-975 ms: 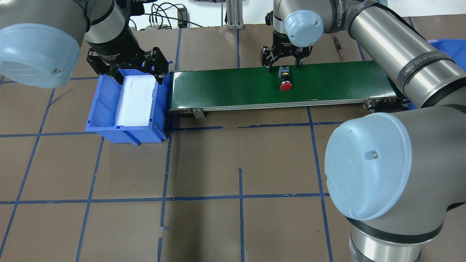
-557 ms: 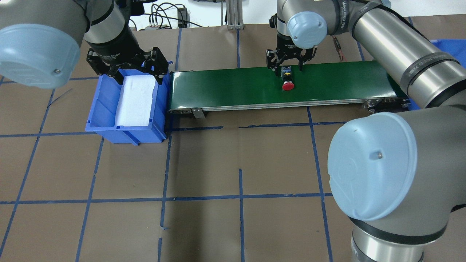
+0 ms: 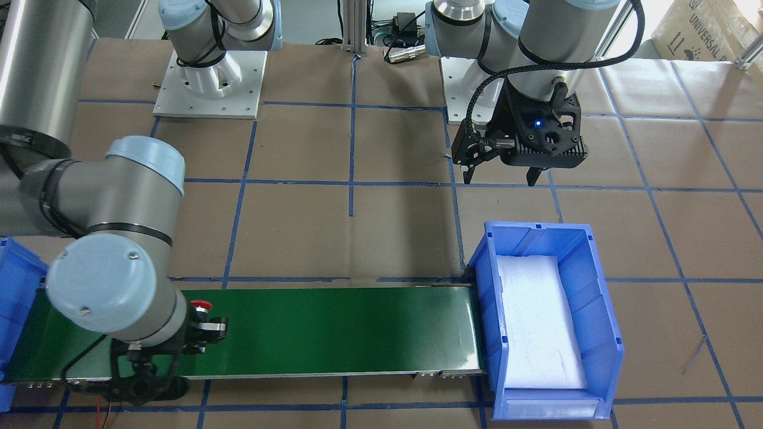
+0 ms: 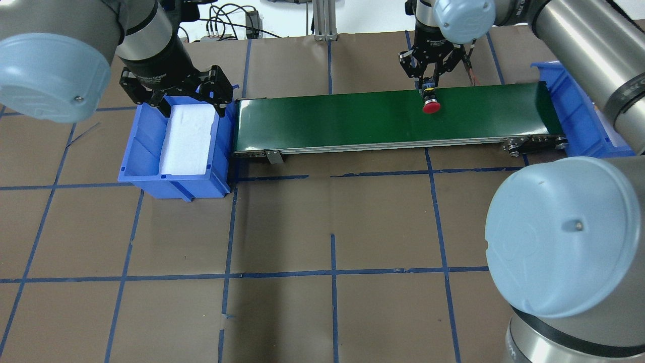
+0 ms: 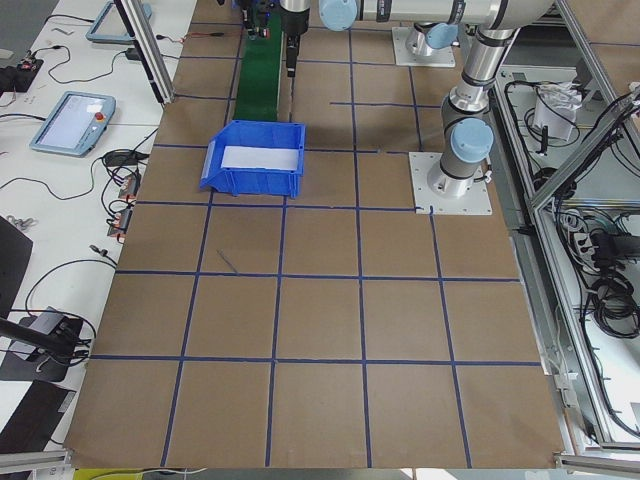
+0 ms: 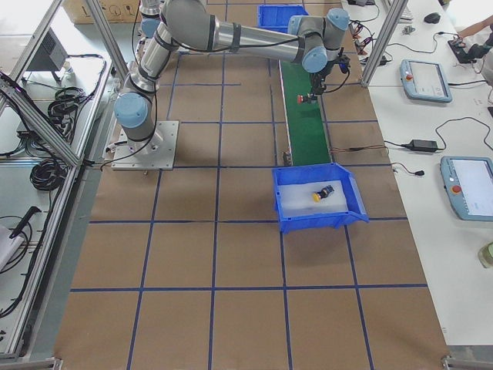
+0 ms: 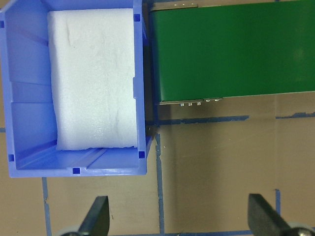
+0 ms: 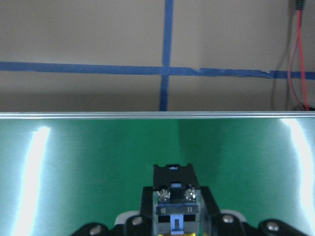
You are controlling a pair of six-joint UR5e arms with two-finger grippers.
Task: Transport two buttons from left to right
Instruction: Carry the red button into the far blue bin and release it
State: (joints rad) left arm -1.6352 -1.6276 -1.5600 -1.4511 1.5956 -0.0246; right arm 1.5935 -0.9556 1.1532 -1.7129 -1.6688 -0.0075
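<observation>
Front view: right claw is clamped on the red button over the green belt. The cap points at the robot's base, so the button's long axis runs across the belt. Left claw hangs wide and empty near the left bin.

Overhead: right bin sits at the belt's end, to the right of the held button, straight along the belt. Right arm is much the nearer. Can't tell if the button is clear of the belt.

Left side view: too far off to add anything on the claws. Left bin shows only white foam.

Right side view: yellow button lies on the foam in the right bin. Red one is partway up the belt from it.

Left wrist: fingers spread wide, nothing between them. Bare foam below.

Right wrist: fingers pinch the button's body, screw terminals showing, belt beyond.

My read: one button delivered. The next move is a sideways carry right along the belt to that bin.
</observation>
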